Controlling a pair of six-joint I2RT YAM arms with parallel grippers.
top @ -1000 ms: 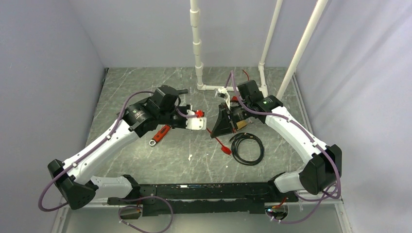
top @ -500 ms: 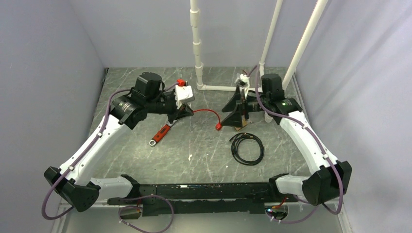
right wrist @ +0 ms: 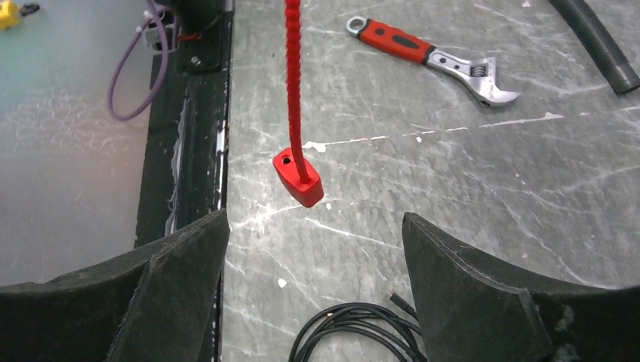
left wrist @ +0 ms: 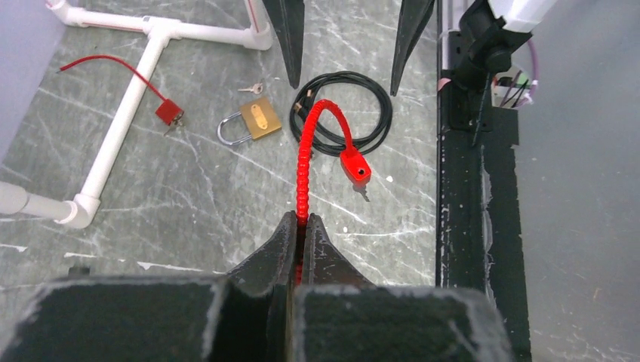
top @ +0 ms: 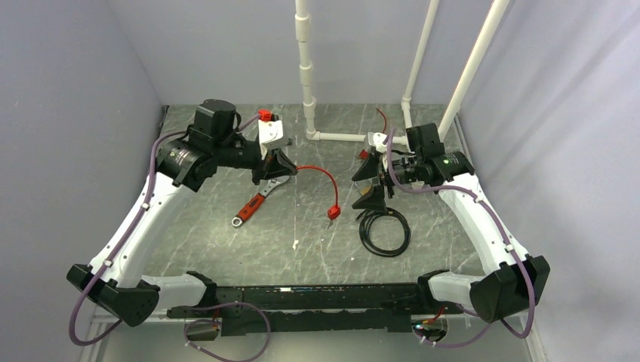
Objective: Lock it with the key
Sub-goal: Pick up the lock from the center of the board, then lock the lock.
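Both left fingers (left wrist: 278, 250) clamp the red cable (left wrist: 303, 162), seemingly springy; your right fingers (right wrist: 181, 260) stand apart. Grip its rigid dangling head (right wrist: 298, 179), likely to swing.

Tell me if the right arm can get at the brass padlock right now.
Probably yes. The right gripper is open and empty, hanging well above the brass padlock, which lies bare on the table; only the small key and black cable sit nearby.

Grey marbled tabletop (top: 317, 241), pale lilac walls (top: 75, 75), white pipes (top: 306, 75)
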